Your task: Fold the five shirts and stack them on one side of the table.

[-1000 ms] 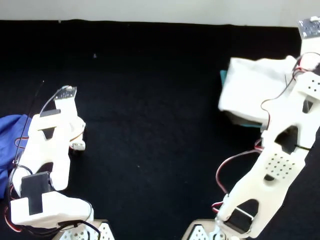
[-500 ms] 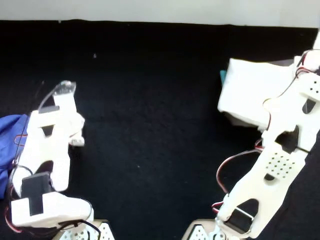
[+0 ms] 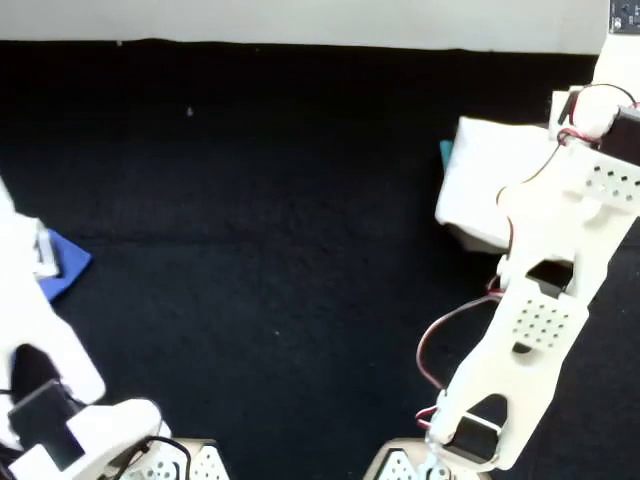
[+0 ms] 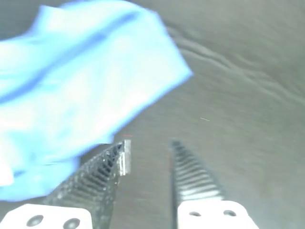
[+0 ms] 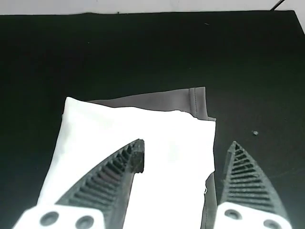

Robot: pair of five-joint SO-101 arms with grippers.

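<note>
Soft, even light; the black surface swallows shadows, the white shirt glares featureless, the left wrist view is washed-out bright

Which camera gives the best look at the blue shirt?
The left wrist view: the blue shirt spreads wide beside the left gripper. The high view catches one small corner. The right wrist view faces the white shirt.

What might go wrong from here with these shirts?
The right gripper, open above the white shirt, might snag it and drag it off the grey shirt beneath. The left gripper is open beside the blue shirt; it might catch just a corner and bunch the cloth.
</note>
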